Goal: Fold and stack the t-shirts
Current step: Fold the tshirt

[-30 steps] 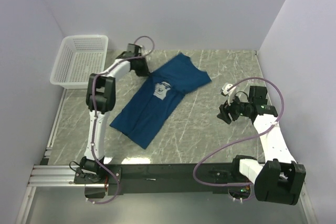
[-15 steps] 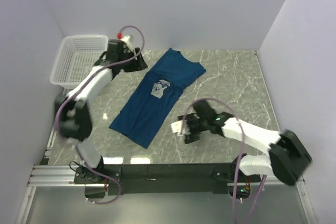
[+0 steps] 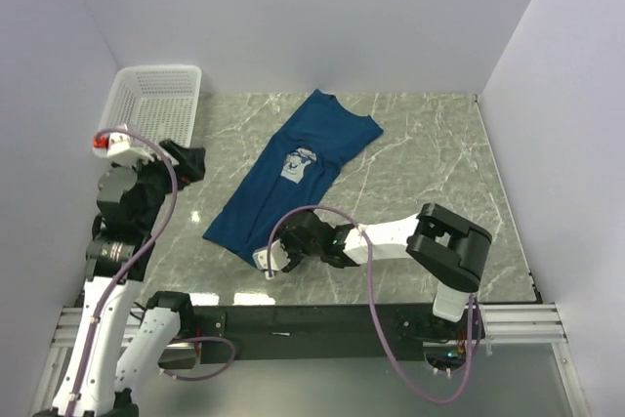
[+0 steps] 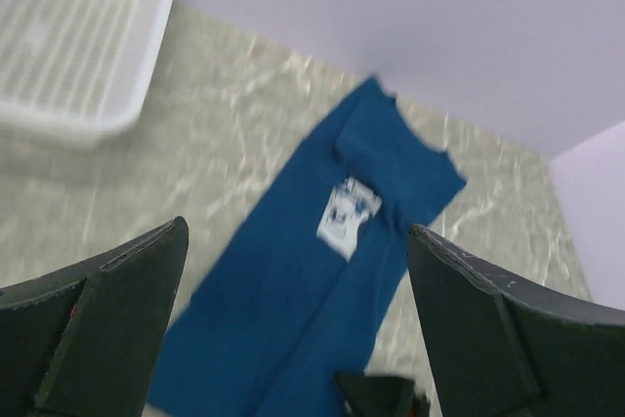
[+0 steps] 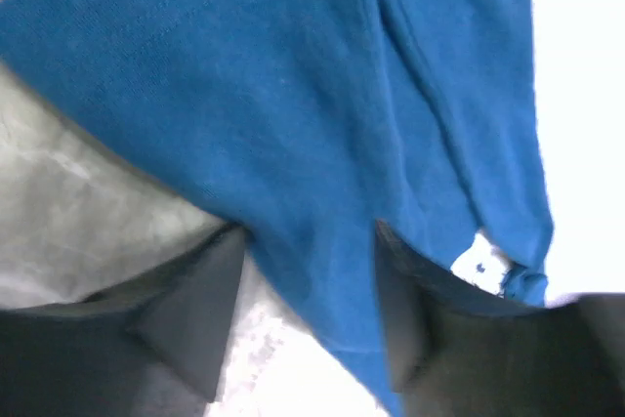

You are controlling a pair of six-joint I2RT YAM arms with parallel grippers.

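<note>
at mid surface (image 3: 420,144) the t-shirt (image 3: 293,183) lies folded lengthwise. right tool (image 3: 274,254), part open, straddles its near hem, not pinching; left tool (image 3: 188,160) hangs wide open, empty. next, probably: clamp hem, swing it to the right to straighten the shirt.
</note>
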